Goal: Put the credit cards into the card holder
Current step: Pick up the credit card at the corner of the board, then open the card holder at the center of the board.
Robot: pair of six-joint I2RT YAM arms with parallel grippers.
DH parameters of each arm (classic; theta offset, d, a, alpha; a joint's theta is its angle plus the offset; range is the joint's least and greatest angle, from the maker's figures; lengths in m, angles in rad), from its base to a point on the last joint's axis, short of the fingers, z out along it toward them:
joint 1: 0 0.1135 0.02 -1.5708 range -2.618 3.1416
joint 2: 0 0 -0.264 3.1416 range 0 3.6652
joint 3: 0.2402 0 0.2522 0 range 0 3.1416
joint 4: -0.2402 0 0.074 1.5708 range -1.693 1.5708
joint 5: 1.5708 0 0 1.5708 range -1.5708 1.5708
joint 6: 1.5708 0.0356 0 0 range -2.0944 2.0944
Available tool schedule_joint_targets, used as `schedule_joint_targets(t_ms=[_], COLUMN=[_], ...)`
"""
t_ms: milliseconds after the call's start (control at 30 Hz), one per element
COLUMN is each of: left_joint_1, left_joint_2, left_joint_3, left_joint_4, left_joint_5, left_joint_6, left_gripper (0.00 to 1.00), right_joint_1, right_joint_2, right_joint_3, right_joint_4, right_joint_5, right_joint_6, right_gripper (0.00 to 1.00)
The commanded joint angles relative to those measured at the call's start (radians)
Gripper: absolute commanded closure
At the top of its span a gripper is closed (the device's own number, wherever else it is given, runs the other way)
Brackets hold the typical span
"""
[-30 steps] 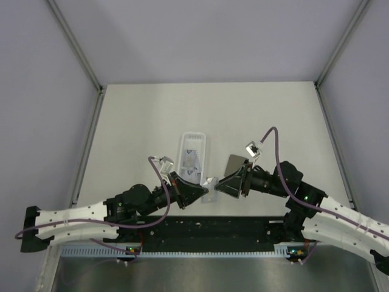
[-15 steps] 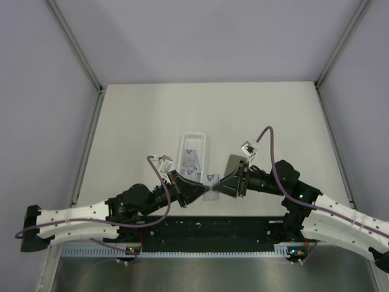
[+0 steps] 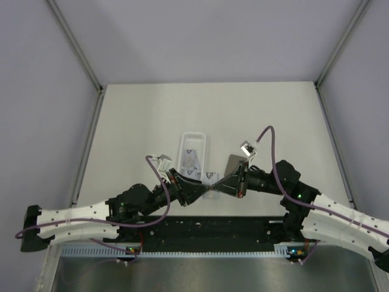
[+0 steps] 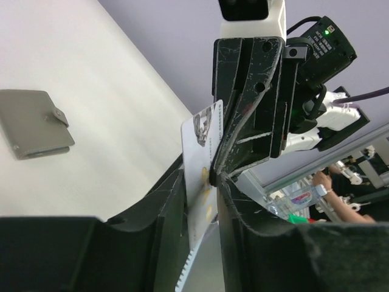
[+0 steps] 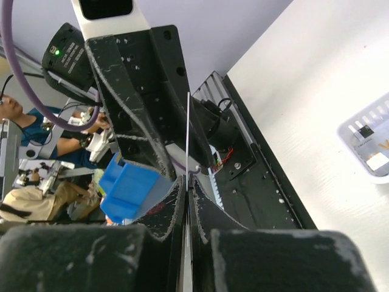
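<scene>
One card (image 4: 199,152) is up in the air, well above the surface (image 3: 146,121), between the two arms near the front edge. The right gripper (image 5: 187,179) is clenched on it: in its own wrist view the fingers are pinched almost together w/ the card edge-on between them. The left gripper (image 4: 200,182) has the card's lower part between its fingers, but that view shows a gap on either side of the card, so I can't tell if it's gripping or let go. Looks like a hand-over, left to right, judging by the pose.

The wallet (image 4: 33,125) lies flat and folded shut on the surface, just beside the right arm and apart from both grippers. More cards (image 3: 192,160) sit in the white tray (image 3: 194,134) nearby.

Handling, as I judge it:
- The card is v. light, thin and stiff but bendy, w/ slick faces, so it can slide or pivot in a pinch.
- Best hold is flat across both faces near one short end, leaving most of the length free to feed into a pocket.
- The wallet is soft and closed, so it prob. needs opening and pinning down w/ the other gripper first.
</scene>
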Motion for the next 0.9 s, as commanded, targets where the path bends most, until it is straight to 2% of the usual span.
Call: schedule_joint_targets(t_ms=[0,100,167,233,267,333,367,500,700,867], left_joint_1=[0.006,0.017,0.029,0.06,0.092,0.176,0.23,0.38,0.403,0.403], left_joint_2=[0.0,-0.019,-0.036,-0.046,-0.046,-0.03,-0.014,0.085,0.37,0.542], left_joint_3=[0.008,0.026,0.043,0.058,0.066,0.083,0.086,0.087,0.216,0.273], left_joint_4=[0.026,-0.035,-0.096,-0.174,-0.211,-0.265,-0.274,-0.23,-0.187,-0.107], left_joint_5=[-0.021,-0.058,-0.104,-0.153,-0.156,-0.103,-0.054,0.112,0.217,0.284], left_joint_6=[-0.008,0.007,0.019,0.033,0.044,0.054,0.056,0.079,0.162,0.17], left_gripper=[0.55,0.36,0.27,0.21,0.2,0.2,0.2,0.25,0.38,0.46], right_joint_1=[0.005,0.004,0.004,0.002,-0.004,-0.031,-0.047,-0.106,-0.257,-0.284], right_joint_2=[-0.016,-0.053,-0.082,-0.096,-0.093,-0.073,-0.052,0.031,0.198,0.365], right_joint_3=[0.004,0.031,0.066,0.103,0.121,0.151,0.167,0.206,0.237,0.309], right_joint_4=[0.02,-0.11,-0.284,-0.43,-0.481,-0.566,-0.599,-0.718,-0.733,-0.713], right_joint_5=[0.03,0.134,0.287,0.458,0.505,0.547,0.558,0.648,0.639,0.644], right_joint_6=[-0.014,-0.044,-0.07,-0.083,-0.086,-0.098,-0.104,-0.104,-0.095,-0.097], right_gripper=[1.0,1.0,1.0,1.0,0.96,0.95,0.98,1.0,1.0,1.0])
